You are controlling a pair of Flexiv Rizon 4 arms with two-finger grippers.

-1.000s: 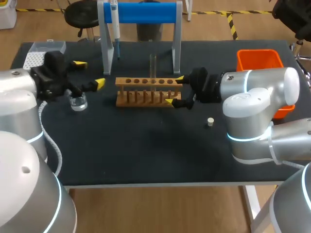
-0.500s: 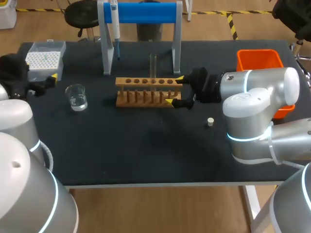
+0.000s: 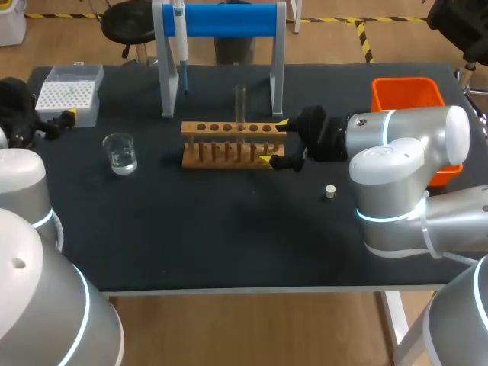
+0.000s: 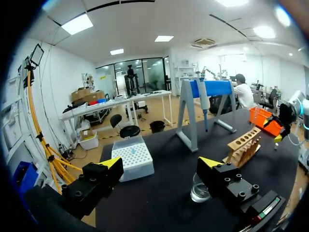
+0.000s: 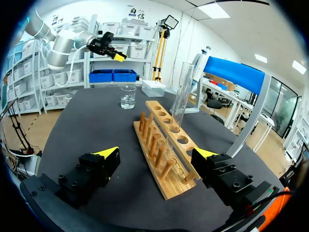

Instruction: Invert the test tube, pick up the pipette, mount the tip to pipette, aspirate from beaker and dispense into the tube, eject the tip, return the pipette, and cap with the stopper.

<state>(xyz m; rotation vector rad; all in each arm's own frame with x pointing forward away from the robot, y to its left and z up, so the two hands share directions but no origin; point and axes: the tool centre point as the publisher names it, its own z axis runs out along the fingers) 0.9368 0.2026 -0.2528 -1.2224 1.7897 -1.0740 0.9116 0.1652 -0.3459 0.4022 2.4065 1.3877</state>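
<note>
Standing upright in a hole of the wooden rack (image 3: 226,152), the clear test tube (image 3: 239,101) rises near the middle of the table (image 3: 229,229), just in front of the blue-barred stand (image 3: 221,19) where the pipette (image 3: 181,42) hangs. The right gripper (image 3: 274,141) sits at the rack's right end, its yellow-tipped fingers spread wide, one to each side of that end and pinching nothing. The left gripper (image 4: 161,163) is at the table's left edge, fingers likewise spread and empty. The white tip box (image 3: 70,91) is just beside it, and the glass beaker (image 3: 120,152) of clear liquid stands nearby, well left of the rack. The small stopper (image 3: 330,191) lies on the table in front of the right arm (image 3: 404,152), and the orange bin (image 3: 381,95) stands at the right edge.
</note>
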